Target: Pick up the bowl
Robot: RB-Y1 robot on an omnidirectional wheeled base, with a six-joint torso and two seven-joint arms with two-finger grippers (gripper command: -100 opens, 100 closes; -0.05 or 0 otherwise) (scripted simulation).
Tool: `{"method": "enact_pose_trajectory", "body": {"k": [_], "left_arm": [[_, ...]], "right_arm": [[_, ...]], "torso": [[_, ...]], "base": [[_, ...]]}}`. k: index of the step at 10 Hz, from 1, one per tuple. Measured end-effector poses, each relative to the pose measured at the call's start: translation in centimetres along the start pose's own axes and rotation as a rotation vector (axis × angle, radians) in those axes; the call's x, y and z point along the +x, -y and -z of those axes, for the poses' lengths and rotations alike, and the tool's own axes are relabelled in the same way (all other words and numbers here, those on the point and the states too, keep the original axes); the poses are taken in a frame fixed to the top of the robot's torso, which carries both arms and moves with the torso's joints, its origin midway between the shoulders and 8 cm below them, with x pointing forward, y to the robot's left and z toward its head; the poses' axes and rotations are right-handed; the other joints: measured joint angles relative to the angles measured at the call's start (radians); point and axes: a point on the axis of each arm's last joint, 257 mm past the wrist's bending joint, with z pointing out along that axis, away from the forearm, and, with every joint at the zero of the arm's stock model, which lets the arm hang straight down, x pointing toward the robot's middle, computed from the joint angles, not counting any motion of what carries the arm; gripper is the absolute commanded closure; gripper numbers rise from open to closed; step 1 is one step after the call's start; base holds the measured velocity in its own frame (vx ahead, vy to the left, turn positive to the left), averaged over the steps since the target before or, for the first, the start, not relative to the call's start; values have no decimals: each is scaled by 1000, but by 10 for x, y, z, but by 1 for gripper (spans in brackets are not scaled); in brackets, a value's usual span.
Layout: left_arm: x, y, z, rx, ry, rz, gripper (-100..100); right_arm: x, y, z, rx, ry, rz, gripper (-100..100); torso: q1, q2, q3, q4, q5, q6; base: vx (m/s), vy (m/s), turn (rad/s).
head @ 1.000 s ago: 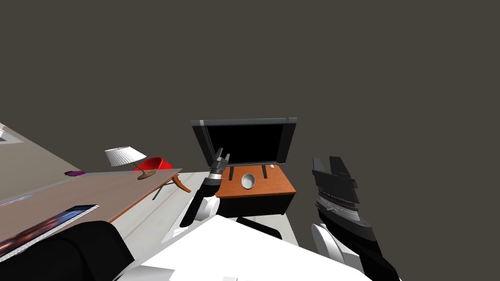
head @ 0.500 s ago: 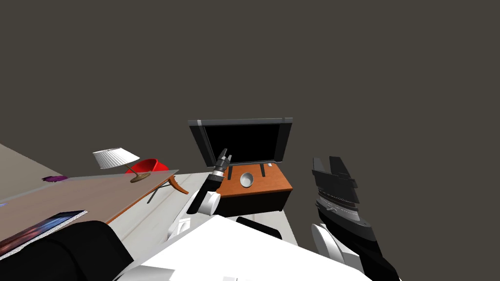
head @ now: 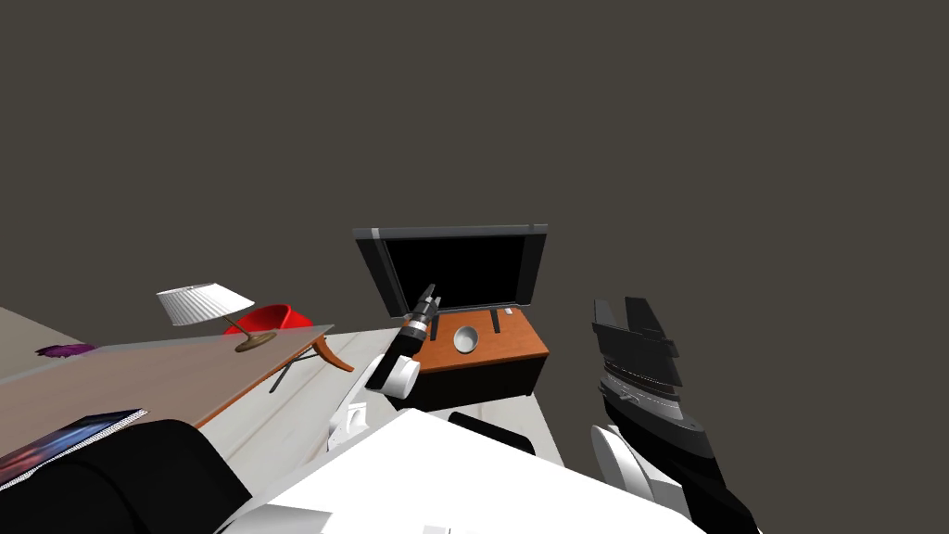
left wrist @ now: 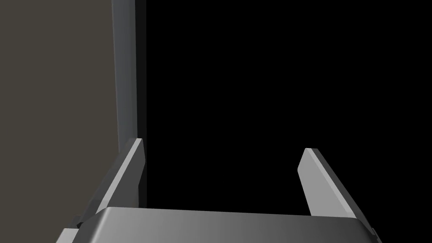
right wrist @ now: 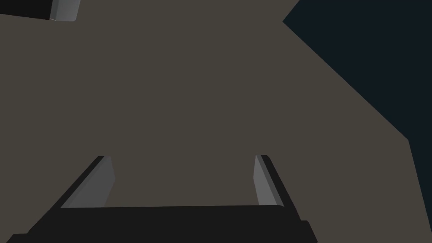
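Background: a plain dark grey-brown wall (head: 649, 111) behind everything.

Head view: a television (head: 454, 269) with a black screen stands at the back of an orange-brown tabletop (head: 510, 347), which caps a low dark cabinet (head: 482, 382). The bowl (head: 465, 339), light grey and upright, sits on that tabletop just in front of the screen, with nothing touching it. The left gripper (head: 430, 295) is over the tabletop's left edge, near the bowl but apart from it, aimed at the screen and not down at the bowl. The right gripper (head: 624, 306) is raised off to the right, well apart from the cabinet. Further left is a long table (head: 167, 375) carrying a lamp (head: 204, 303).

Left wrist view: fingers (left wrist: 126, 177) apart, nothing between them. Ahead are the black screen and its grey frame (left wrist: 125, 71).

Right wrist view: fingers (right wrist: 262, 181) apart, empty.

Progress, as judged: the reach is partly made and there is no grasp. Left to do: turn toward the bowl, lower, close on its rim, lift.
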Motion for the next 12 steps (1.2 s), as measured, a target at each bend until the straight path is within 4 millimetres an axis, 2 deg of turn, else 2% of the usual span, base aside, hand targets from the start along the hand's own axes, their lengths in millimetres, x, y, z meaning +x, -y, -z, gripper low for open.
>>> {"method": "enact_pose_trajectory", "body": {"k": [1,6,12], "left_arm": [[-2,-11,-3,-26,2,-7,-100],[-8,-40,-14,-129,17,-29,-100],[-20,-89,-22,-274,44,-51,-100]], "right_arm": [[0,0,0,0,0,0,0],[0,0,0,0,0,0,0],[0,0,0,0,0,0,0]], "torso": [[0,0,0,0,0,0],[0,0,0,0,0,0],[0,-1,0,0,0,0]], "base": [[-21,-8,-30],[-23,-16,-41],[-20,-20,-32]]}}
